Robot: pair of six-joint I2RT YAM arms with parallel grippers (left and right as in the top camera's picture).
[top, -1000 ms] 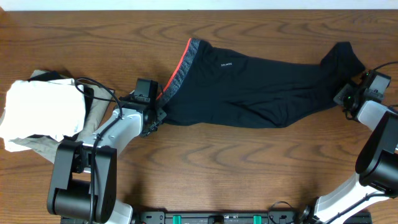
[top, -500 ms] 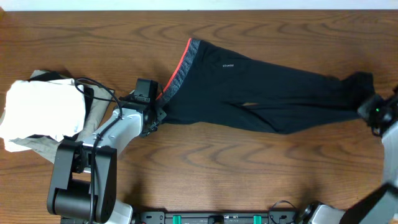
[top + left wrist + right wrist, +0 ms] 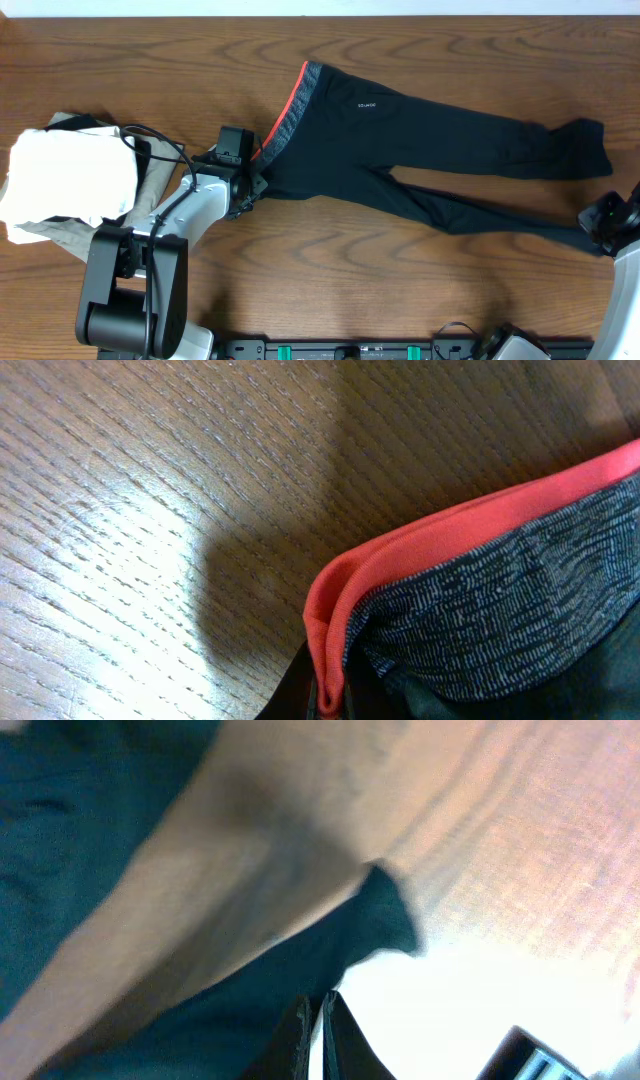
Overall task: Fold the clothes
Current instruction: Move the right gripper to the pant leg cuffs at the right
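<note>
1. The counter point(image 3: 330, 280) is dark brown wood with strong grain; a pale strip of wall point(image 3: 450, 7) runs along its far edge.
2. At the left edge a folded white garment point(image 3: 65, 175) lies on an olive-grey garment point(image 3: 40, 233).
3. The black leggings point(image 3: 400, 140) lie spread across the middle, waistband to the left.
4. The left hand point(image 3: 248, 185) is pinched on the coral-trimmed waistband corner, as it was a second ago.
5. The right hand point(image 3: 598, 225) is clamped narrowly on the near leg's cuff.
6. A second ago both legs lay together; now the near leg is drawn toward the front right, so the legs fork apart.
</note>
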